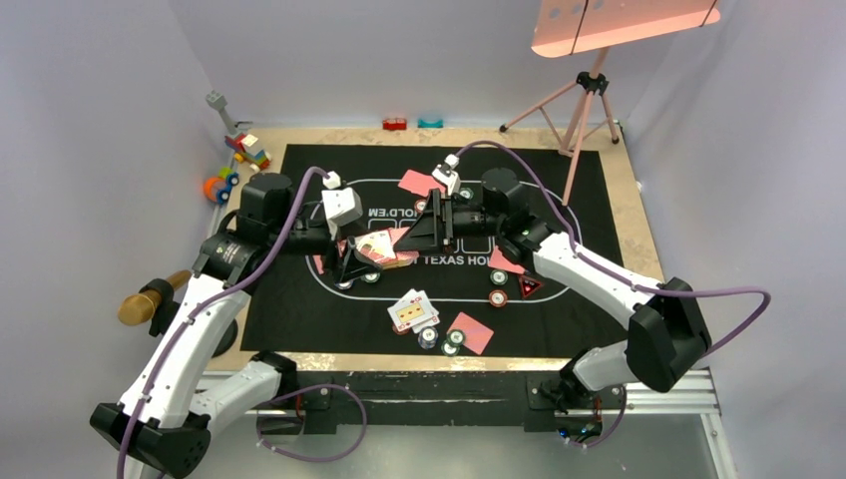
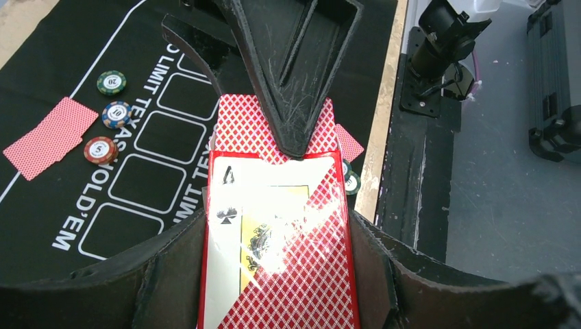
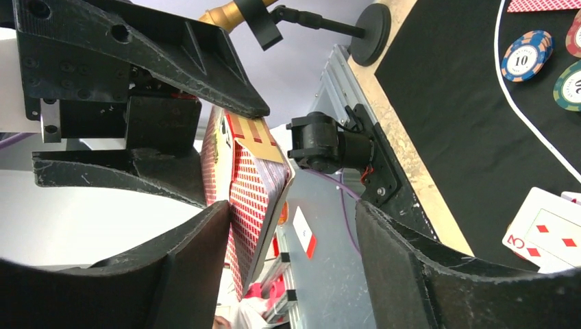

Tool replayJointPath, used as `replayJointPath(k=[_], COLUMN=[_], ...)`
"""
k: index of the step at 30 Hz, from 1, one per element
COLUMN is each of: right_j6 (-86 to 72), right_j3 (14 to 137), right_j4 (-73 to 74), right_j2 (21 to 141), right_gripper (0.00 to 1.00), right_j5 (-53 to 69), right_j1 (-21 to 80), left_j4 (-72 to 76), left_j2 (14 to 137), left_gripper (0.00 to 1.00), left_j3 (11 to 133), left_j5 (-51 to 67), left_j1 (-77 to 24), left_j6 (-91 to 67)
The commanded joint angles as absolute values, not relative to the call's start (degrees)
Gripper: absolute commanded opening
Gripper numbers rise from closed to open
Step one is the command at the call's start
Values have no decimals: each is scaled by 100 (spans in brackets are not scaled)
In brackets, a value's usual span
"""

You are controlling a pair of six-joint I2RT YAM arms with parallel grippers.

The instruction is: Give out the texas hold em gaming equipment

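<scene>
Mid-deal above mat: left gripper clamped on card box, red-backed cards poking from box's far end. Right gripper, jaws apart, straddles that end, one finger lying on cards. Dealt cards, chips, triangle marker lie on mat beneath and around both grippers. Most of deck apparently undealt.
</scene>
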State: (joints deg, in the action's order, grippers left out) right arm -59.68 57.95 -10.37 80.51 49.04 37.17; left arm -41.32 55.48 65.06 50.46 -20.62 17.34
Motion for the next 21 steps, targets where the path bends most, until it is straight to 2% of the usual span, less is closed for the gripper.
replayJointPath(k=[1, 10, 18, 21], right_j6=[-5970, -5875, -5890, -5901], right_j3=[5675, 5610, 5494, 5451], right_j4=[-1152, -997, -951, -927], right_j2=[7909, 7828, 7623, 7514], right_gripper=[67, 59, 44, 41], right_j5=[5019, 4976, 4987, 4990], right_j1=[3727, 3639, 3519, 3471], left_j4=[-3836, -3897, -3914, -3861], left_j2=[5389, 5325, 5282, 5282], left_gripper=[0, 0, 0, 0], left_j3=[6618, 6601, 6579, 6559], left_j5=[5356, 5464, 5484, 5492], left_j1=[-2030, -2030, -2021, -2028], left_j6=[1647, 1670, 1673, 1646])
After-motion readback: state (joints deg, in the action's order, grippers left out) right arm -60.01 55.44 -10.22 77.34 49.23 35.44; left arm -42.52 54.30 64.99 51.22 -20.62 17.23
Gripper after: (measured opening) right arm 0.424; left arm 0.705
